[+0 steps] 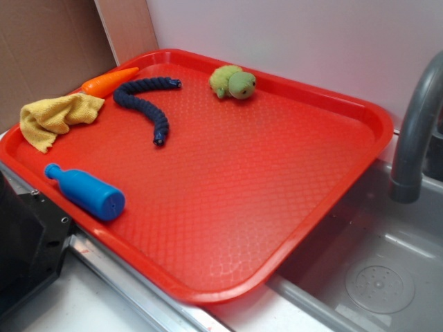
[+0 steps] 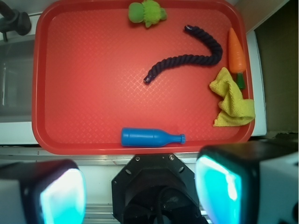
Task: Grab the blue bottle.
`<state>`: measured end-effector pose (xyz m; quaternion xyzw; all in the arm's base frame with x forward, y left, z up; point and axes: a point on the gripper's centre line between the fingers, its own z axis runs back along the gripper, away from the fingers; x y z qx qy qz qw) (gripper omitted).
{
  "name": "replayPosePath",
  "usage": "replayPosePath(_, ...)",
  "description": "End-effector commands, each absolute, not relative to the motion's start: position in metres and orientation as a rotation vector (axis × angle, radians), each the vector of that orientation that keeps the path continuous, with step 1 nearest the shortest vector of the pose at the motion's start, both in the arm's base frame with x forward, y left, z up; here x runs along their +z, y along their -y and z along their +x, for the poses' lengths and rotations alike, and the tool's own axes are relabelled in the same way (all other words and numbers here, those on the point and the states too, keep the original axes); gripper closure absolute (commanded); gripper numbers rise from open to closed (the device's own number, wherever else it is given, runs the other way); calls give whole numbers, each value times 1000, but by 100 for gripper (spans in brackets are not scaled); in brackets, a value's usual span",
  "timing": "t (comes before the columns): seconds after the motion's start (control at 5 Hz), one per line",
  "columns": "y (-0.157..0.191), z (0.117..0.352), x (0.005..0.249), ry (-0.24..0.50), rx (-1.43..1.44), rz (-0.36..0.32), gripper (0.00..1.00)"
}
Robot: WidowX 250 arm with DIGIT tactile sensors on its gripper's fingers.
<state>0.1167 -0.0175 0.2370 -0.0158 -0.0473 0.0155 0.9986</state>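
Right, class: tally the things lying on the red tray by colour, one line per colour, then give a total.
Blue: 1, the bottle
Navy: 1, the rope
Orange: 1, the carrot
Yellow: 1, the cloth
Green: 1, the plush toy
Total: 5

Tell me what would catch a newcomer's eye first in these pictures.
The big red tray fills the scene, set beside a grey sink. On it, the blue bottle lies on its side near the front edge, well apart from the dark rope, the carrot, the yellow cloth and the green plush toy at the back.
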Motion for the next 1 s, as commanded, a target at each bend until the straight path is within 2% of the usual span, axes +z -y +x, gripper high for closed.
replayPosePath(0.0, 17, 117, 237, 95, 31, -32, 0)
replayPosePath(0.2, -9, 117, 187, -6, 277, 29, 0)
replayPosePath(0.4, -3, 119, 136, -21, 527, -39, 0)
replayPosePath(0.6, 1, 120, 117, 25, 778, 49, 0)
replayPosePath(0.8, 1, 120, 117, 25, 778, 49, 0)
